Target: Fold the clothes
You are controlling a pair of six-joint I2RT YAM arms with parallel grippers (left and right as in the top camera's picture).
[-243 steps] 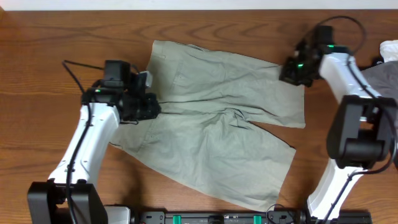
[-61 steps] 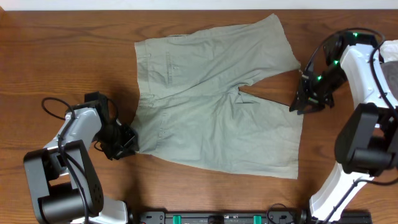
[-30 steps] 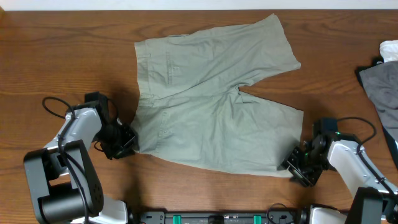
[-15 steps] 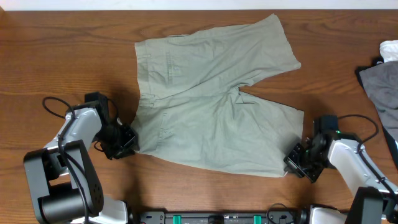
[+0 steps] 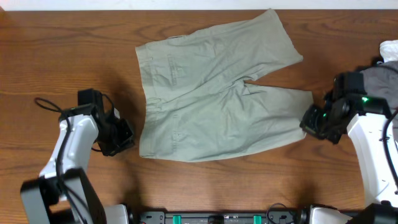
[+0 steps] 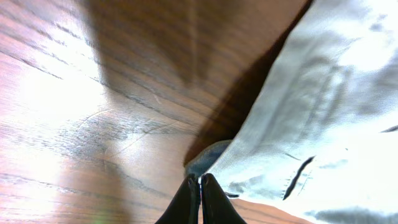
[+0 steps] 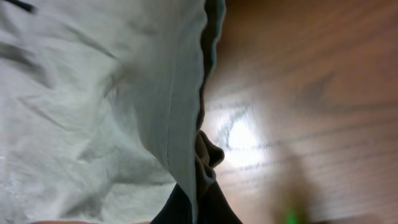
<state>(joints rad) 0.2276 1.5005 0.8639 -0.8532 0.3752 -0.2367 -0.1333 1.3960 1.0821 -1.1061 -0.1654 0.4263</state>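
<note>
The pale khaki-green shorts [image 5: 211,99] lie on the wooden table, waistband to the left and both legs pointing right. My left gripper [image 5: 127,134] is at the waistband's near corner; in the left wrist view its fingers [image 6: 200,186] are shut, just short of the edge of the shorts [image 6: 311,112]. My right gripper [image 5: 309,121] is at the near leg's hem corner; in the right wrist view it [image 7: 196,202] is shut on the folded hem of the shorts [image 7: 93,93], and the cloth hides the fingertips. The near leg is wrinkled and drawn up close to the far leg.
A dark grey garment [image 5: 378,79] and a white item [image 5: 390,50] lie at the table's right edge, just behind my right arm. The table's far edge runs just above the far leg.
My right gripper has moved up and away from the near edge with the leg hem. The near edge of the shorts has shifted toward the far leg. My left arm has shifted slightly.
</note>
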